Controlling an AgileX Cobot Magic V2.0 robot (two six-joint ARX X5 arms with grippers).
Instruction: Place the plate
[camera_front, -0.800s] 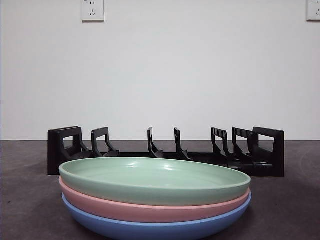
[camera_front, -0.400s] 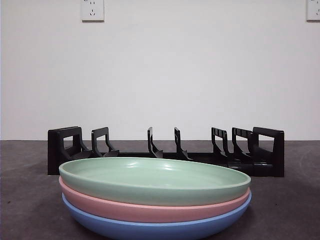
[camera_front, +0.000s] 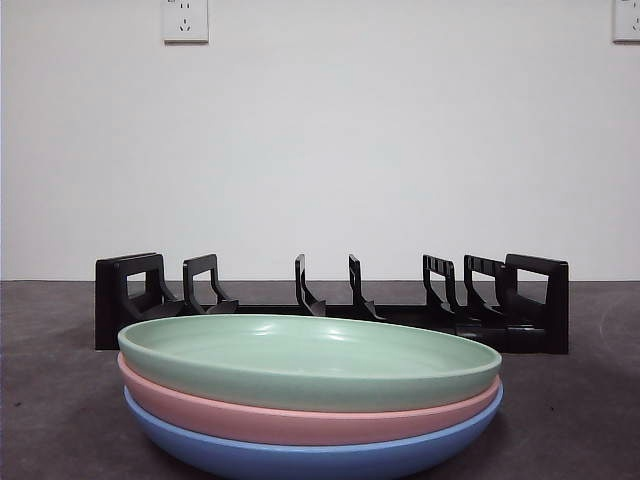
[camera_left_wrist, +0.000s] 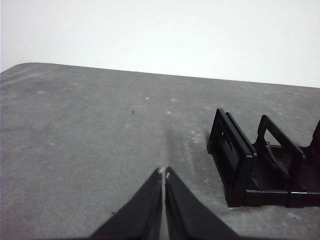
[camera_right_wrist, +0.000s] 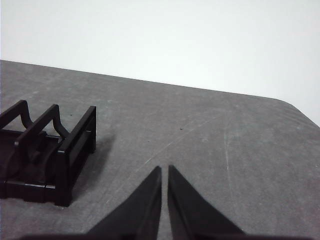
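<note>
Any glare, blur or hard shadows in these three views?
Front view: even light, a soft highlight on the green plate, the blue plate cropped at the bottom edge. Left wrist view: the dish rack is slightly soft. Right wrist view: the rack casts a faint shadow on the table.

Dark grey matte table (camera_front: 570, 420), faint pale scuffs on surface. Directly on it, near you: blue round plate (camera_front: 310, 455), bottom of three-plate stack. Farther back: long black plastic slotted dish rack (camera_front: 330, 305), running left to right behind stack.
</note>
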